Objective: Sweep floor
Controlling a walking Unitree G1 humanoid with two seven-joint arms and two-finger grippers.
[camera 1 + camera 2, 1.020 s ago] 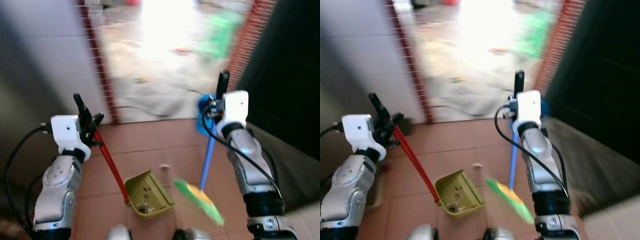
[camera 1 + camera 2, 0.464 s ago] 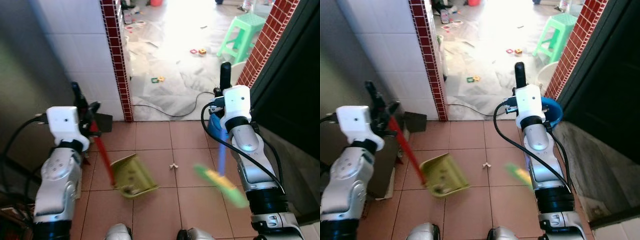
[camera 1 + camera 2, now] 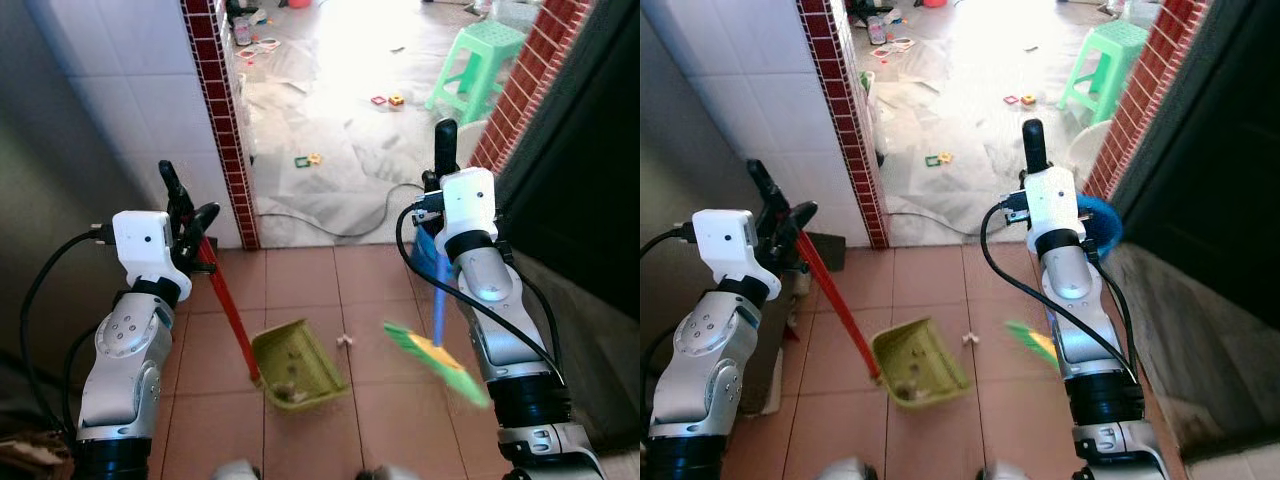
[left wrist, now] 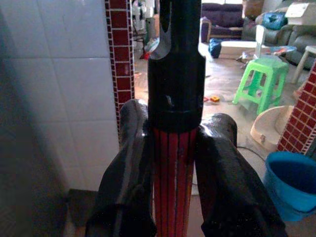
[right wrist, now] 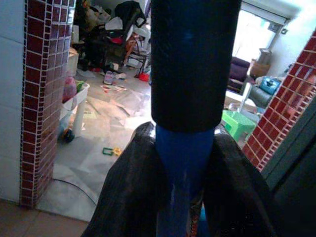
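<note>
My left gripper (image 3: pixel 192 236) is shut on the red handle (image 3: pixel 230 315) of an olive-green dustpan (image 3: pixel 298 365), which hangs low over the terracotta tiles with bits of debris in it. In the left wrist view the fingers (image 4: pixel 129 168) clamp the ribbed red handle (image 4: pixel 172 173) below its black cap. My right gripper (image 3: pixel 432 212) is shut on the blue handle (image 3: pixel 438 300) of a broom. Its green bristle head (image 3: pixel 438 362) is blurred, to the right of the dustpan. A small scrap (image 3: pixel 346 341) lies on the tiles between them.
A red-brick pillar (image 3: pixel 215 110) and white tiled wall stand at the left of a doorway. Beyond it lie a cable (image 3: pixel 330 228), scattered toys (image 3: pixel 305 160) and a green stool (image 3: pixel 478 60). A blue bucket (image 3: pixel 1098 220) sits by the dark wall at the right.
The whole view has shifted as the camera moved. The dustpan has swung rightward under my left gripper and the broom head has moved nearer to it. Both grips are unchanged.
</note>
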